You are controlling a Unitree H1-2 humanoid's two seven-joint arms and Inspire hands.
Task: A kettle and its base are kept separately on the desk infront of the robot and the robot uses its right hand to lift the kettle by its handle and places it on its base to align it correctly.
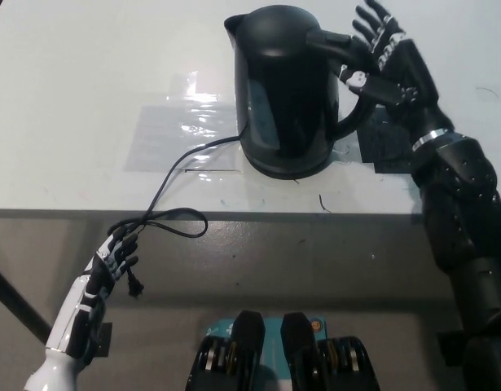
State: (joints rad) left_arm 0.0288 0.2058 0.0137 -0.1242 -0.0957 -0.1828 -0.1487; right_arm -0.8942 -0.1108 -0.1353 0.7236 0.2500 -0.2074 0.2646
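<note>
The black kettle (pixel 287 90) stands upright on its round black base (pixel 287 169) in the middle of the white desk (pixel 79 98). Its handle (pixel 352 73) faces right. My black right hand (pixel 388 69) hovers just right of the handle, open, with fingers spread upward and the thumb close to the handle. The base's black cord (pixel 173 183) runs left and loops over the desk's front edge. My white left hand (pixel 112 261) rests low at the lower left, beside the hanging plug, holding nothing.
A clear tape patch (pixel 173 130) lies on the desk left of the kettle. Dark tape squares (pixel 388 147) mark the desk under my right wrist. The desk's front edge (pixel 250 213) crosses the picture below the kettle.
</note>
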